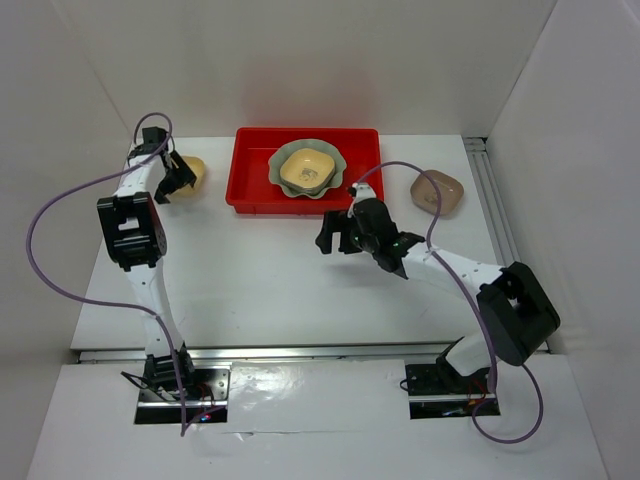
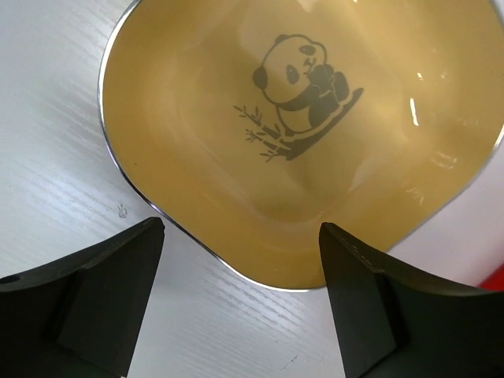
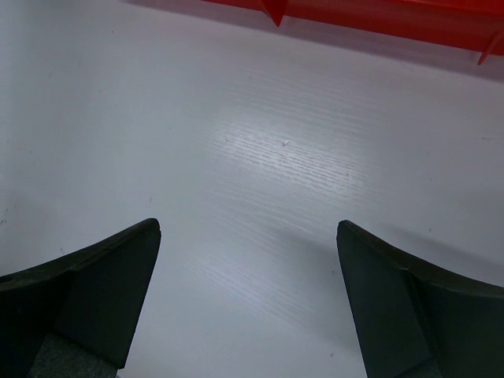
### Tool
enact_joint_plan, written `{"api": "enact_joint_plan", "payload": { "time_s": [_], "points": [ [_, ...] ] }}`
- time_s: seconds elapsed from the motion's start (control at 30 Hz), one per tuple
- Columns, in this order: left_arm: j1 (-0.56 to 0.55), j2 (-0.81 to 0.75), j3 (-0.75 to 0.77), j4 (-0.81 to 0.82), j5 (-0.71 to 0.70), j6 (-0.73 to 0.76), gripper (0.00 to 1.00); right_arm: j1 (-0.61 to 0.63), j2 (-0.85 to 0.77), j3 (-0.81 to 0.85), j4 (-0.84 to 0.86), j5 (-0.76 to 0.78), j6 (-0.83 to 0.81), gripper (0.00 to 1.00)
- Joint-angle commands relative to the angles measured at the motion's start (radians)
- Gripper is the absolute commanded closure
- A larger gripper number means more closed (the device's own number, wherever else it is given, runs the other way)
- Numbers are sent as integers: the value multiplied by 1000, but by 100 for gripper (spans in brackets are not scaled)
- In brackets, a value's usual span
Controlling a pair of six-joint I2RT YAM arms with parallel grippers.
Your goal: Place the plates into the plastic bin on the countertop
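The yellow dish (image 1: pixel 195 172) (image 2: pixel 299 142) we are working on sits on the white countertop (image 1: pixel 270 270) at the far left, just outside the left end of the red bin (image 1: pixel 250 172). It lies flat, hollow side up. It is a rounded square, so we see no real long axis. What gives it a direction is one rounded corner that points straight back at the left gripper (image 1: pixel 178 178) (image 2: pixel 240 228). Its panda print (image 2: pixel 303 90) reads upright from the wrist, head away from us.

The left gripper's jaws stand wide apart, one on either side of that near corner, and nothing is clamped. Whether the right-hand finger touches the rim we cannot tell.

Inside the bin, the green scalloped dish (image 1: pixel 338 165) is already in place. A second yellow dish (image 1: pixel 306 170) is nested in its hollow, and we cannot make out whether anything lies under it.

Well to the right of the bin, a brown dish (image 1: pixel 437 192) rests on the countertop, untouched. The right gripper (image 1: pixel 335 235) (image 3: pixel 248 228) hangs over bare surface just in front of the bin's near wall (image 3: pixel 378 16), jaws spread and holding nothing.

We judge the task to be partly done — two dishes are in the bin and at least two are out of it. No other dishes show in these views. The yellow dish looks like the one in hand, with the brown one left for the right arm — it is nearer that side.
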State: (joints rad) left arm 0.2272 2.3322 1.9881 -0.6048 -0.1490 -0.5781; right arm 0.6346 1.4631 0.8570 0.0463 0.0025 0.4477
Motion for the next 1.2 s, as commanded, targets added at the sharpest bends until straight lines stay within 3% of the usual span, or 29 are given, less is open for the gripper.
{"api": "enact_joint_plan", "payload": {
  "time_s": [0.0,0.03,0.07,0.17,0.2,0.27,0.43,0.57,0.73,0.9,1.0,1.07,1.17],
  "points": [
    [3,6,0,-10,-66,-8,11,-18,-6,14,66,-13,-4,0],
    [3,6,-9,-10,-75,-8,20,-18,-6,14,66,-13,-4,0],
    [3,6,-9,-10,-75,-8,20,-18,-6,14,66,-13,5,0],
    [3,25,-9,-24,-98,-8,57,-18,-17,4,66,-13,5,0],
    [3,26,-9,-33,-98,-17,75,-18,-27,4,55,-13,5,0],
    [21,45,0,-42,-74,-29,90,-18,-36,4,44,-13,5,0],
    [31,72,0,-52,-52,-55,99,-47,-66,-15,44,-2,5,0],
    [31,24,-1,-87,-110,-98,100,-88,-125,-24,3,-2,-6,0],
    [-14,-270,-93,-87,-326,-222,100,-192,-271,-4,-104,95,-33,0],
    [-133,-454,-129,-36,-457,-212,100,-372,-316,26,-226,257,9,0],
    [-198,-477,-94,22,-333,-114,100,-541,-279,16,-246,133,32,0],
    [-238,-456,-37,62,-110,7,100,-617,-279,-1,-237,67,42,0],
    [-301,-384,55,103,37,102,100,-705,-293,-22,-203,57,19,0]
  ]
}}
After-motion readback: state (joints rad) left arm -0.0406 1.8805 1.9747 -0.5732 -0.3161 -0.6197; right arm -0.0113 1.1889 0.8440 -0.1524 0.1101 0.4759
